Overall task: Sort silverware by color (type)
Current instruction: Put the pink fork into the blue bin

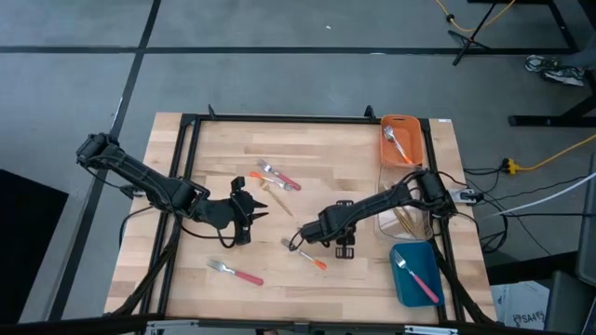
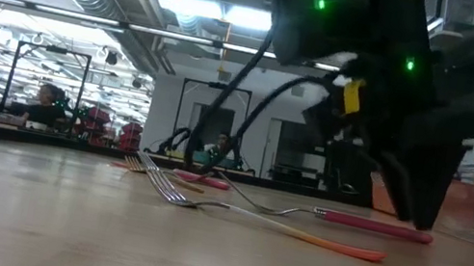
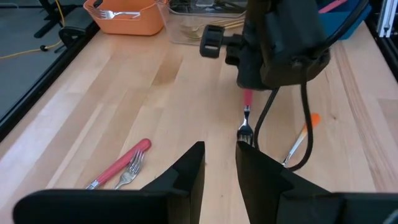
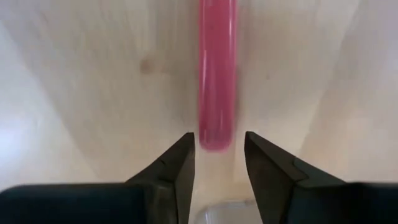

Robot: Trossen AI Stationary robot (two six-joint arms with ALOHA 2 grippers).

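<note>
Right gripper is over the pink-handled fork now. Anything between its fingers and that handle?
Nothing visible. In the right wrist view the right gripper stands open, the pink fork handle running straight toward the gap over bare table.

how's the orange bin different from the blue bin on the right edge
The orange bin sits at the table's far right corner; the blue bin sits at the near one. The orange bin holds a silver-headed fork, the blue bin a pink-handled one. Both are rectangular.
</note>
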